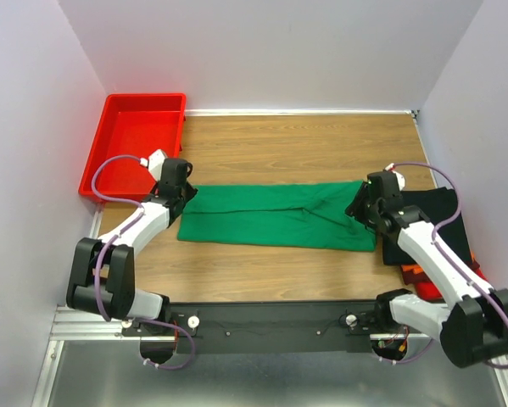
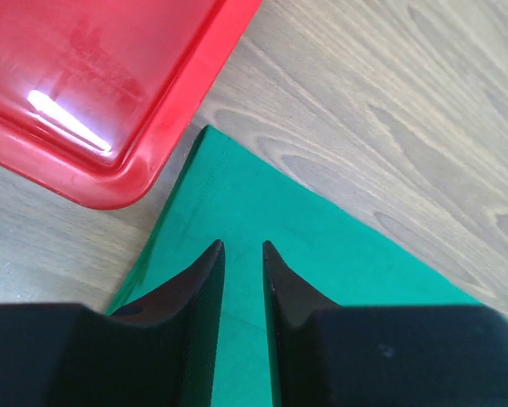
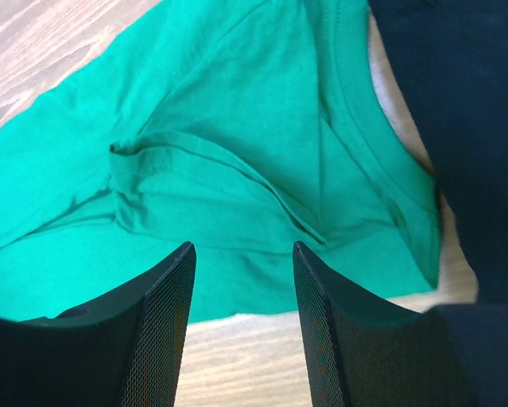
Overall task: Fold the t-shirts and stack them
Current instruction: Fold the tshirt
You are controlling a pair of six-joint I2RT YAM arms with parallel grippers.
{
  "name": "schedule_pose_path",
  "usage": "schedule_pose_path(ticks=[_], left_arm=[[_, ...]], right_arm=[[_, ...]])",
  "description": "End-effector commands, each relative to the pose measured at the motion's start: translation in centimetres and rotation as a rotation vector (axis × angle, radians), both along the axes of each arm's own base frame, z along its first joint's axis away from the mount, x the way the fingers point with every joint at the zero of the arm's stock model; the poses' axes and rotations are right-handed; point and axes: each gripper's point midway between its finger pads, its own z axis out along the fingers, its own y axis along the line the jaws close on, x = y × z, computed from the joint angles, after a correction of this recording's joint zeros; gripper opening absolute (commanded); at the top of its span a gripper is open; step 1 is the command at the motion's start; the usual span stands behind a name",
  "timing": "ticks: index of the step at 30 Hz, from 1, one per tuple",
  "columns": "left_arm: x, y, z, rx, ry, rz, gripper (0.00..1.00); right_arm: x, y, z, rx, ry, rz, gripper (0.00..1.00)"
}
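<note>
A bright green t-shirt (image 1: 275, 214) lies on the wooden table as a long band folded lengthwise. My left gripper (image 1: 182, 192) hovers over its left end, by the corner; in the left wrist view the gripper (image 2: 243, 248) is open with a narrow gap, and the flat green t-shirt (image 2: 338, 254) shows through it. My right gripper (image 1: 361, 206) is over the right end, and this gripper (image 3: 243, 248) is half open above the green t-shirt (image 3: 237, 153) at its near edge, holding nothing. A folded black t-shirt (image 1: 432, 216) tops a stack at the right, with orange and red t-shirts (image 1: 416, 277) showing beneath.
A rigid red plastic tray (image 1: 135, 136) stands at the back left, its corner (image 2: 109, 182) close to the green shirt's left end. The black t-shirt (image 3: 457, 102) lies just right of the green collar. White walls close in both sides and the back.
</note>
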Motion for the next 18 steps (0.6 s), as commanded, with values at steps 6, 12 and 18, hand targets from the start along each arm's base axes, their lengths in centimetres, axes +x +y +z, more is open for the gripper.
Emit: schedule_pose_path(ticks=[6,12,18], left_arm=[[0.9,-2.0,-1.6,-0.009,0.031,-0.051,0.28],[1.0,-3.7,-2.5,-0.014,0.04,-0.099,0.28],[1.1,-5.6,-2.6,-0.02,0.041,-0.161,0.28]], right_arm=[[5.5,1.8,-0.4,0.019,-0.031,0.045,0.55],[9.0,2.5,-2.0,-0.001,-0.037,0.049,0.55],[11.6,3.3,-4.2,-0.025,-0.005,0.063,0.54]])
